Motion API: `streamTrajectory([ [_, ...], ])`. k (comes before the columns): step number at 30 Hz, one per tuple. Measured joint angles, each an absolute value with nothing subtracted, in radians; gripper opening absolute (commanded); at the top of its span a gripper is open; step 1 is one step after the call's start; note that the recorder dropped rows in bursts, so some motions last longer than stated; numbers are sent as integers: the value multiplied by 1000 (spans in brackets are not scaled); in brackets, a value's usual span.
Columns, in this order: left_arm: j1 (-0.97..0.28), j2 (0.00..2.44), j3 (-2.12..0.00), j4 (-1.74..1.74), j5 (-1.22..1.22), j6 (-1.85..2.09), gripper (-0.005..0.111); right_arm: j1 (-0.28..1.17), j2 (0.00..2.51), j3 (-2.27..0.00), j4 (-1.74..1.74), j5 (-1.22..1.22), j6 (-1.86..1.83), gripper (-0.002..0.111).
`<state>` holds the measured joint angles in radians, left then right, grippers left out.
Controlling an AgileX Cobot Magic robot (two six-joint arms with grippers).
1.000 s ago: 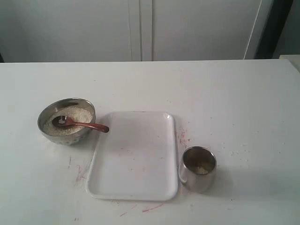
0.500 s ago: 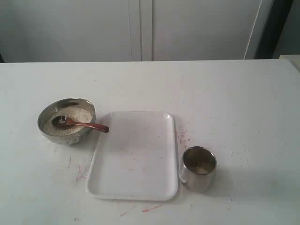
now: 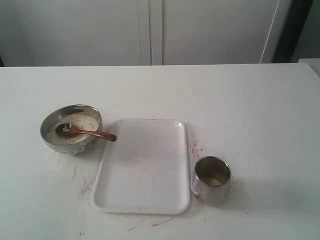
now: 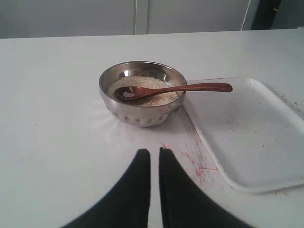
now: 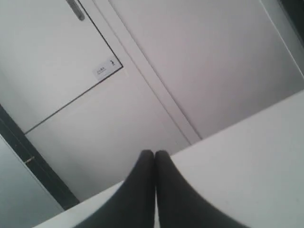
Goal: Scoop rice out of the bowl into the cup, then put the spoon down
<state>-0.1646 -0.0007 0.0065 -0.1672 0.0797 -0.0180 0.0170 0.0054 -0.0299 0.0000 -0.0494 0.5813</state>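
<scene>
A steel bowl with off-white rice sits on the table at the left. A reddish-brown spoon lies in it, scoop on the rice and handle over the rim toward the tray. The steel cup stands at the tray's right front corner with a little rice inside. My left gripper is slightly open and empty, hanging short of the bowl. My right gripper is shut and empty, pointing at a wall. Neither gripper shows in the exterior view.
A white rectangular tray lies between bowl and cup. Red marks stain the tabletop around it. White cabinet doors stand behind the table's far edge.
</scene>
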Motion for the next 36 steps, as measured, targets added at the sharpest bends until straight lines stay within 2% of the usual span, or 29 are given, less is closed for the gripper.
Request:
streamTrajectory([
  [5, -165, -1, 6, -167, 80, -18, 14, 17, 35, -182, 0, 273, 564, 0],
  [10, -165, -1, 6, -167, 80, -18, 14, 17, 149, -371, 0, 456, 432, 0],
  [21, -165, -1, 6, -167, 80, -18, 14, 17, 696, -934, 280, 863, -41, 0],
  [26, -165, -1, 6, -167, 80, -18, 14, 22, 918, -1166, 424, 967, -258, 0],
  [31, -165, -1, 6, -167, 80, -18, 14, 109, 1073, -1333, 441, 1017, -328, 0],
  [36, -165, -1, 6, -167, 80, -18, 14, 262, 1189, -1419, 355, 1042, -333, 0],
])
